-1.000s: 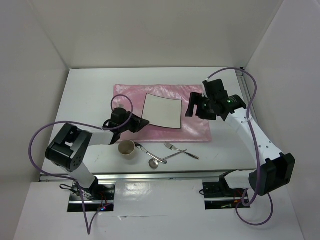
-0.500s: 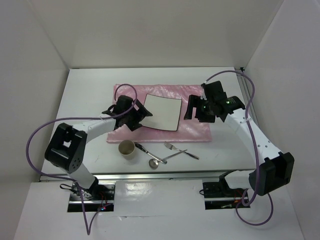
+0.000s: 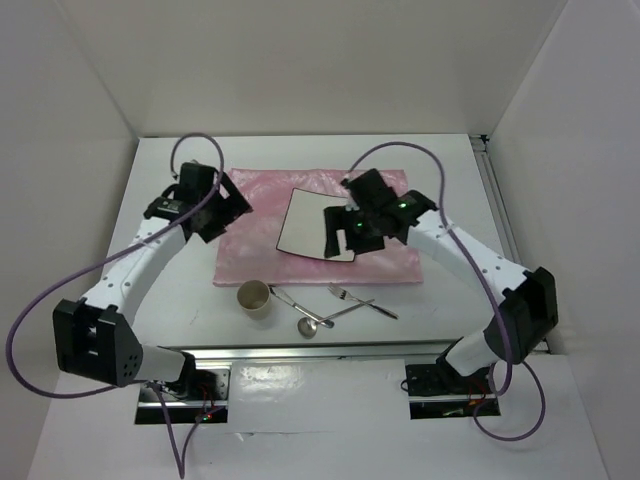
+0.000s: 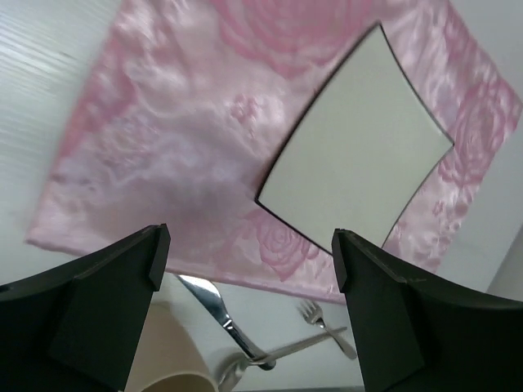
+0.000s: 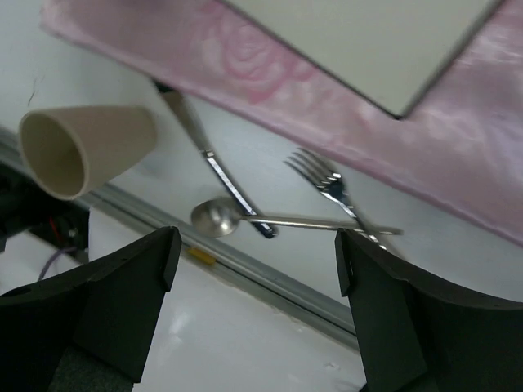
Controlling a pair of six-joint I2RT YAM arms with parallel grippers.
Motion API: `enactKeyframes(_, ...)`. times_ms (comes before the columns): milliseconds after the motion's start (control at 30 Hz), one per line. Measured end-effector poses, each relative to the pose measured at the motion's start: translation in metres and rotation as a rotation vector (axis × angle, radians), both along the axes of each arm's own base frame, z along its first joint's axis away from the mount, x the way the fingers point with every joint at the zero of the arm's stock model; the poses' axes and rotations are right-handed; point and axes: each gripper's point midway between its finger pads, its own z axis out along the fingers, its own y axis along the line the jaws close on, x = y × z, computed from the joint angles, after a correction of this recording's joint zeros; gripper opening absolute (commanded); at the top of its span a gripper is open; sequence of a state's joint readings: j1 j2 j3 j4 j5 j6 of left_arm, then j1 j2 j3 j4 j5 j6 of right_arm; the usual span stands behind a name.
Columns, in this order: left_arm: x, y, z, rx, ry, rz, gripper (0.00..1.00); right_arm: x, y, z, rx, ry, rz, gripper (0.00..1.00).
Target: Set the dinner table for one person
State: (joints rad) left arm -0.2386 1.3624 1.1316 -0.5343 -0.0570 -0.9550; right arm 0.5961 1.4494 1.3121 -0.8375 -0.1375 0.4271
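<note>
Top view: left gripper [image 3: 228, 212] has its jaws wide with nothing in them, over the left part of the pink cloth [image 3: 262, 250]. Right gripper [image 3: 342, 236] is also wide and empty, over the right half of the plate [image 3: 303, 222]. Can't tell from here whether it touches the plate. The dinner table [image 3: 450, 170] is a flat white rectangular top filling mid-frame, with the cloth laid on its centre and an aluminium rail [image 3: 300, 349] along the near edge. Between cloth and rail sit an upright beige cup [image 3: 254, 297], a knife [image 3: 280, 294], a spoon [image 3: 308, 326] and a fork [image 3: 340, 293], all close together. The spoon handle crosses the fork.

Left wrist: black fingers [image 4: 98, 314] stand far apart, clear gap between them, gripping nothing. Below them the cloth is glossy pink with a rose pattern, slightly wrinkled. The plate is a matte white square with inward-curved sides and a thin dark edge, lying flat on the cloth. The cup rim, knife and fork show at the bottom, on bare tabletop.

Right wrist: fingers [image 5: 106, 314] are spread wide, empty, touching nothing. The cup is tapered and matte beige. The cutlery is shiny metal, with the knife lying across the spoon handle near the bowl. A plate corner and the cloth edge sit at the top of the frame.
</note>
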Motion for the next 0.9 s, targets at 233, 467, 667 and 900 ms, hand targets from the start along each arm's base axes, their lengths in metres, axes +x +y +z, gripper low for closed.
enactKeyframes(233, 0.01, 0.098, 0.097, 0.158, -0.153, 0.184, 1.0, -0.064, 0.141, -0.009, 0.02, -0.021, 0.383, 0.96)
enactKeyframes(467, -0.032, 0.154, 0.13, 0.197, -0.21, 0.32, 1.0, -0.082, 0.189, -0.057, -0.036, 0.016, 0.472, 0.88)
enactKeyframes(667, -0.038, 0.145, 0.118, 0.176, -0.169, 0.264, 1.0, -0.071, 0.194, -0.082, -0.064, 0.027, 0.438, 0.55)
enactKeyframes(900, -0.04, 0.137, 0.111, 0.148, -0.149, 0.226, 0.99, -0.057, 0.208, -0.078, -0.051, 0.003, 0.406, 0.0)
